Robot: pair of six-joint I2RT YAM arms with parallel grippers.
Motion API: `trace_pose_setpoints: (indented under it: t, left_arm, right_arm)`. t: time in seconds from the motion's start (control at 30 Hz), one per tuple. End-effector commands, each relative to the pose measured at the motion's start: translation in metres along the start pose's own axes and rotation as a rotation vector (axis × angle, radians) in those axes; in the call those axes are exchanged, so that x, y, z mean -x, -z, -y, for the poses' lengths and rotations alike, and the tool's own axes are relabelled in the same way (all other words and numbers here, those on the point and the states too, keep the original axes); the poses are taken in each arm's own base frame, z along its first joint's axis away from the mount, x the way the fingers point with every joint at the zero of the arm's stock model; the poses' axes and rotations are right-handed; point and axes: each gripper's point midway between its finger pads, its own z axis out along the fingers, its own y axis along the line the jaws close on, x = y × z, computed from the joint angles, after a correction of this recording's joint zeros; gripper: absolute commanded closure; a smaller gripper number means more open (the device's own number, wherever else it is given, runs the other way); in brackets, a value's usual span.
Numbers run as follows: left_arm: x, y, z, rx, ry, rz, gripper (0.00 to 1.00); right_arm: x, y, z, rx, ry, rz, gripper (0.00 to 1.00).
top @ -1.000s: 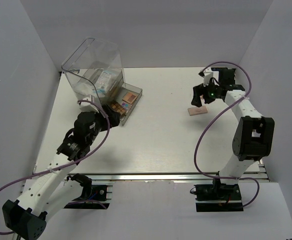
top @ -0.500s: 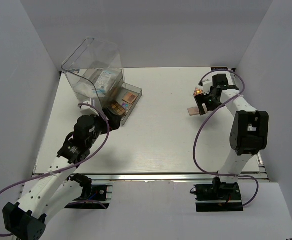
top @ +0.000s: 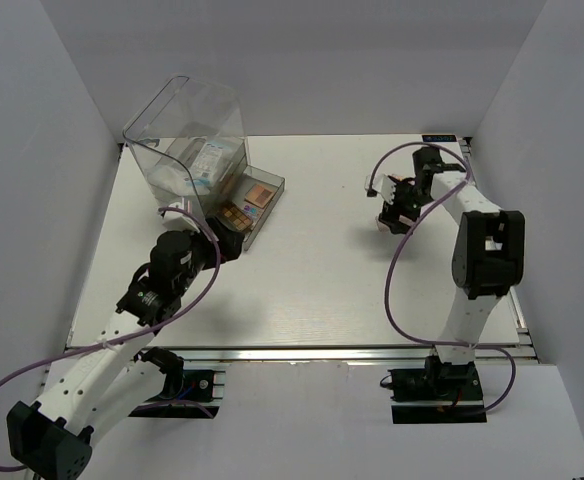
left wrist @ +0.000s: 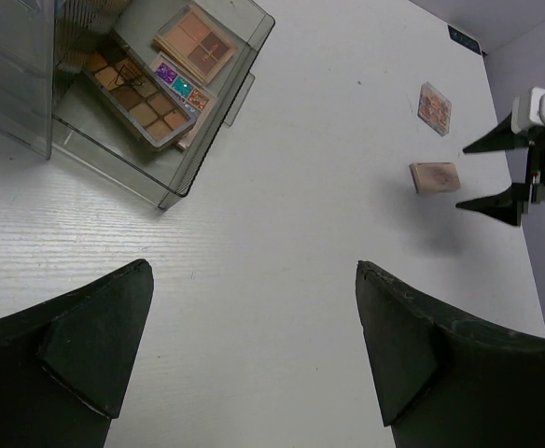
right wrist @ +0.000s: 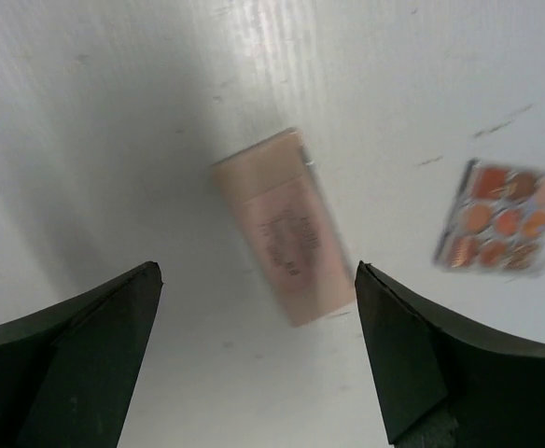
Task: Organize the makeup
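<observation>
Both your left tool (left wrist: 252, 271) and right tool (right wrist: 258, 271) gape wide, empty. A flat tan rectangular compact (right wrist: 284, 229) lies beneath the right.

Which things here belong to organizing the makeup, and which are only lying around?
Makeup: beige flat rectangular case; small square orange-shade palette; long multicolour palette and square brown palette, both in the drawer.
Not makeup: large clear plastic drawer box; small dark label on the white table.
</observation>
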Motion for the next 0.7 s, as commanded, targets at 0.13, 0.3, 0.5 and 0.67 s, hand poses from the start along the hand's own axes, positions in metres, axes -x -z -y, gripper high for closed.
trace_pose_setpoints:
  t: [0.13, 0.3, 0.5, 0.67]
  left_arm:
    - [0.0, -0.001, 0.0, 0.003, -0.007, -0.008, 0.02]
    - [0.001, 0.0, -0.001, 0.01, -0.006, -0.008, 0.02]
    - [0.001, 0.0, -0.001, 0.009, -0.007, -0.007, 0.02]
    - [0.001, -0.004, 0.001, 0.009, -0.014, -0.017, 0.02]
  right_arm:
    - [-0.003, -0.03, 0.038, 0.134, 0.312, -0.035, 0.11]
    - [-0.003, -0.034, 0.021, 0.263, 0.337, -0.049, 0.11]
    - [-0.009, -0.038, 0.007, 0.315, 0.318, -0.072, 0.13]
    - [-0.02, -0.045, -0.005, 0.358, 0.26, -0.107, 0.13]
